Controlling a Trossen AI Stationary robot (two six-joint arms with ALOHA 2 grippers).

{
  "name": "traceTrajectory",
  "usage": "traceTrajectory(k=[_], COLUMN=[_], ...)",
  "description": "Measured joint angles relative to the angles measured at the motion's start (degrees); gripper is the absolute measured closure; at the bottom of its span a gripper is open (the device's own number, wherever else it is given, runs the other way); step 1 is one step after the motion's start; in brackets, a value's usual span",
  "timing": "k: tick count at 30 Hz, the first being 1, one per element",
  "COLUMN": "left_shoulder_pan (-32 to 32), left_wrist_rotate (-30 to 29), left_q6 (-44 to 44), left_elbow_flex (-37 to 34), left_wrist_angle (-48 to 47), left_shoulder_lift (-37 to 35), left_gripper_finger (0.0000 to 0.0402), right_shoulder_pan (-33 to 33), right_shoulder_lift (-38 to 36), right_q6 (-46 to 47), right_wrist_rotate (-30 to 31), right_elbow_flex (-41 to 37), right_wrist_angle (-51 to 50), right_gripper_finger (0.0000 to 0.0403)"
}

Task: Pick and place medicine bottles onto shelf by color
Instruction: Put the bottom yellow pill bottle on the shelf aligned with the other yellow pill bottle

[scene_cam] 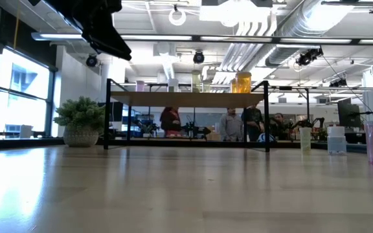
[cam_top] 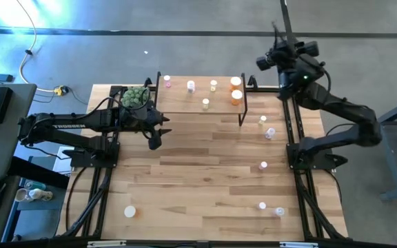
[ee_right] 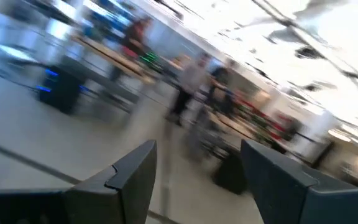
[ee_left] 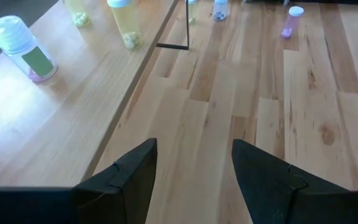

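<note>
Left pincer (cam_top: pixel 155 142) hangs wide and empty at the light wooden black-legged shelf's (cam_top: pixel 185 101) seven o'clock corner — likely between bottles; right pincer (ee_right: pixel 194 180), raised off the counter, also gapes empty.

We could read only one piece of lettering: the white brand word "TROSSEN" along the left arm (cam_top: pixel 67 125) in the high view. The green label on a white-capped bottle (ee_left: pixel 22 48) in the left wrist view carried no writing we could make out, and nothing else was legible.
</note>
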Motion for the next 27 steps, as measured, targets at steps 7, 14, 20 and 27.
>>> traceTrajectory(k=[7,14,20,27], left_shoulder_pan=[0.0,0.0,0.0,0.0], left_wrist_rotate=[0.0,0.0,0.1,0.1], left_q6=[3.5,3.7,2.6,1.6], left_elbow_flex=[0.0,0.0,0.0,0.0], left_wrist_angle=[0.0,-1.8,-1.6,-1.6], left_shoulder_lift=[0.0,0.0,0.0,0.0], left_gripper_finger=[0.0202,0.0202,0.0202,0.0202], right_shoulder_pan=[-4.9,-6.1,-6.1,-5.6], right_shoulder_lift=[-0.9,-0.4,2.9,9.1], right_q6=[18.7,32.6,37.6,37.9], right_wrist_rotate=[-20.0,-49.4,-66.7,-75.4], right_elbow_flex=[0.0,0.0,0.0,0.0], right_wrist_angle=[-14.6,-23.5,-27.1,-28.4], right_gripper_finger=[0.0178,0.0178,0.0178,0.0178])
